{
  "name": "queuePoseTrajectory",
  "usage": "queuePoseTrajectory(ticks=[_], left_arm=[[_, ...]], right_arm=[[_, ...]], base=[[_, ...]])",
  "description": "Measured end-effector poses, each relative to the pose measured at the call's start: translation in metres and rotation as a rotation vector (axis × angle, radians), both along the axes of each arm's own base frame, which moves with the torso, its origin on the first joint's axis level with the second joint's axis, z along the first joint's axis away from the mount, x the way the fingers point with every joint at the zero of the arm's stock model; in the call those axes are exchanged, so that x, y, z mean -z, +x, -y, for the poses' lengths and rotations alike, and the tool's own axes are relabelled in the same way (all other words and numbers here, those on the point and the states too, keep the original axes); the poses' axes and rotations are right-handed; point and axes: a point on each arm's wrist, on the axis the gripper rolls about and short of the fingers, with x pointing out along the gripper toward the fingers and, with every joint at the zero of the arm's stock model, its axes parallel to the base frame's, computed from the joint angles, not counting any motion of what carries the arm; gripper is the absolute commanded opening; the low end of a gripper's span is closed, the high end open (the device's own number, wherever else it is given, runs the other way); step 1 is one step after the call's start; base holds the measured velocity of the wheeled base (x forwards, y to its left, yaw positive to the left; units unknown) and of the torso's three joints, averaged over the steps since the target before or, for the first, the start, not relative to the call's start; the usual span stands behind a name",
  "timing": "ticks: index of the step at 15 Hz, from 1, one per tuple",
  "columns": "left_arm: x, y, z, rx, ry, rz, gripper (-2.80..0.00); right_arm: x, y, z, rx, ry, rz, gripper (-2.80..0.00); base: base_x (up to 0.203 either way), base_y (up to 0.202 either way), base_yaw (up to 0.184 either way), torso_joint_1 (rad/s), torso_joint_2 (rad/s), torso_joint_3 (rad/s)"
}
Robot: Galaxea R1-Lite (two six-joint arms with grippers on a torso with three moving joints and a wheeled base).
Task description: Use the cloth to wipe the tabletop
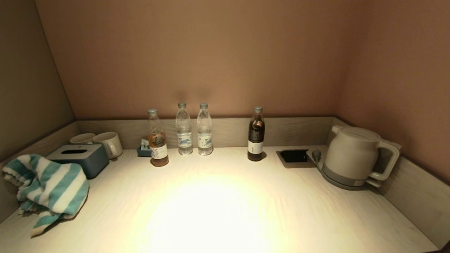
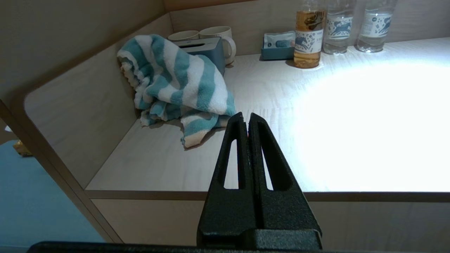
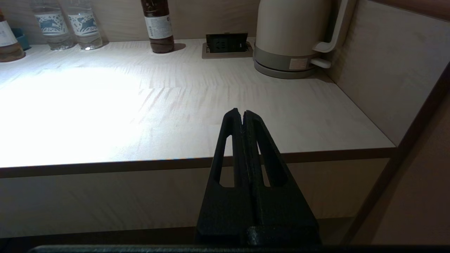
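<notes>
The teal and white striped cloth (image 1: pixel 47 188) lies bunched at the left end of the pale wood-grain tabletop (image 1: pixel 225 203), up against the left rim; it also shows in the left wrist view (image 2: pixel 177 82). My left gripper (image 2: pixel 247 117) is shut and empty, held in front of the counter's front edge, short of the cloth. My right gripper (image 3: pixel 242 113) is shut and empty, in front of the counter's front edge toward the right end. Neither gripper shows in the head view.
A grey-blue tissue box (image 1: pixel 81 158) and two mugs (image 1: pixel 102 142) stand behind the cloth. Several bottles (image 1: pixel 191 131) line the back rim. A kettle (image 1: pixel 355 156) stands back right beside the black recess (image 1: pixel 294 156). A raised rim (image 1: pixel 418 196) bounds three sides.
</notes>
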Motion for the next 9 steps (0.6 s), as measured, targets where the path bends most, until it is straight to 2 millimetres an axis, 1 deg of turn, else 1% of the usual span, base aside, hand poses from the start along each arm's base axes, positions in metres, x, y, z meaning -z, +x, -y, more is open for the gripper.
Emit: queuePoseTrajectory(ticks=[3,6,9], left_arm=[[0.0102,-0.0059,0.0009,0.037,0.001,0.041,-2.8],[0.0106,-0.0097,0.0011,0.05,-0.032,0.104,-2.8],[0.0132,-0.0106,0.0013,0.058,-0.059,0.099,-2.8]], right_arm=[[0.0,0.0,0.0,0.001,0.0,0.0,-2.8],[0.0,0.0,0.0,0.001,0.0,0.0,-2.8],[0.0,0.0,0.0,0.0,0.0,0.0,-2.8]], base=[[0.0,0.0,0.0,0.0,0.0,0.0],[0.0,0.0,0.0,0.0,0.0,0.0],[0.0,0.0,0.0,0.0,0.0,0.0]])
